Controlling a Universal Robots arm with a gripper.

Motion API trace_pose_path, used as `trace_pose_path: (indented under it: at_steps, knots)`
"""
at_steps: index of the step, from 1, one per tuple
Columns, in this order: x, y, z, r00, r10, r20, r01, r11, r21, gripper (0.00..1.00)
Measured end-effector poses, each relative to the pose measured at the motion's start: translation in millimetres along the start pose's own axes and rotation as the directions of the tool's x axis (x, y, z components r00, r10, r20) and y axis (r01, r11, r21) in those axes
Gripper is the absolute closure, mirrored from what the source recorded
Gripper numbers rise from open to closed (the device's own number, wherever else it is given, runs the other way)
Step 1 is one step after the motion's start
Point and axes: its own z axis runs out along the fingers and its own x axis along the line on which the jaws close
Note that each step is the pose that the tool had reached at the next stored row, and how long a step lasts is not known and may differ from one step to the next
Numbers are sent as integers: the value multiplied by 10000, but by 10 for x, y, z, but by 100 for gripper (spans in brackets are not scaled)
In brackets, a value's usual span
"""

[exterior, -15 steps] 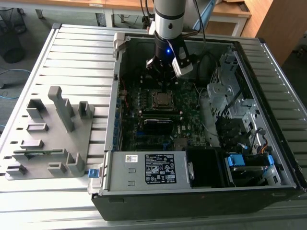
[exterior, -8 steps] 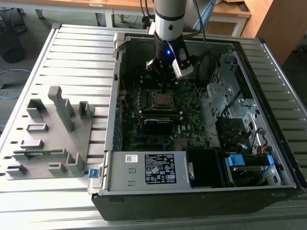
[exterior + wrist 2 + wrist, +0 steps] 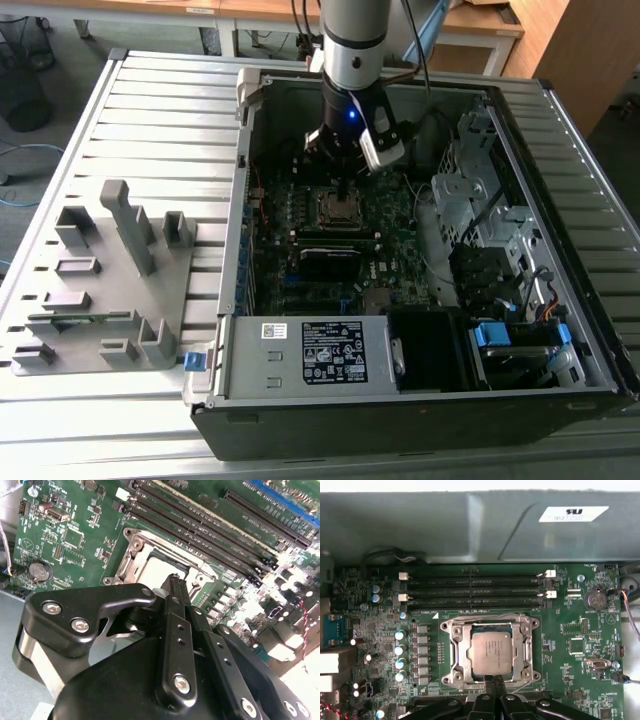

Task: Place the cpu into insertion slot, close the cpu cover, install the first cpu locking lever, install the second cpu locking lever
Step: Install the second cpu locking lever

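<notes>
The cpu (image 3: 491, 651), a silver-grey square, lies in the insertion slot (image 3: 527, 630) on the green motherboard. The cpu cover (image 3: 458, 652), a metal frame, lies flat around the chip's edges. My gripper (image 3: 493, 681) hovers at the socket's near edge with its two black fingers pressed together and nothing between them. In the second wrist view the fingertips (image 3: 173, 581) sit just over the socket frame (image 3: 131, 555) and hide part of the chip (image 3: 152, 566). In the exterior view the gripper (image 3: 345, 186) hangs right above the socket (image 3: 340, 209). I cannot make out the locking levers clearly.
Long black memory slots (image 3: 475, 592) run beside the socket, with capacitors (image 3: 400, 650) on another side. The open computer case (image 3: 232, 330) has a drive cage (image 3: 500, 260) and a power supply (image 3: 310, 352). A grey fixture tray (image 3: 105, 290) lies at the exterior view's left.
</notes>
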Motion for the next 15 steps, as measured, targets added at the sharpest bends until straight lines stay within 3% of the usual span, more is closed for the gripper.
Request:
trace_pose_path:
  at_steps: [15]
  knots:
    - [-5,-117,-3,10000,1,-1,-1,10000,1,89]
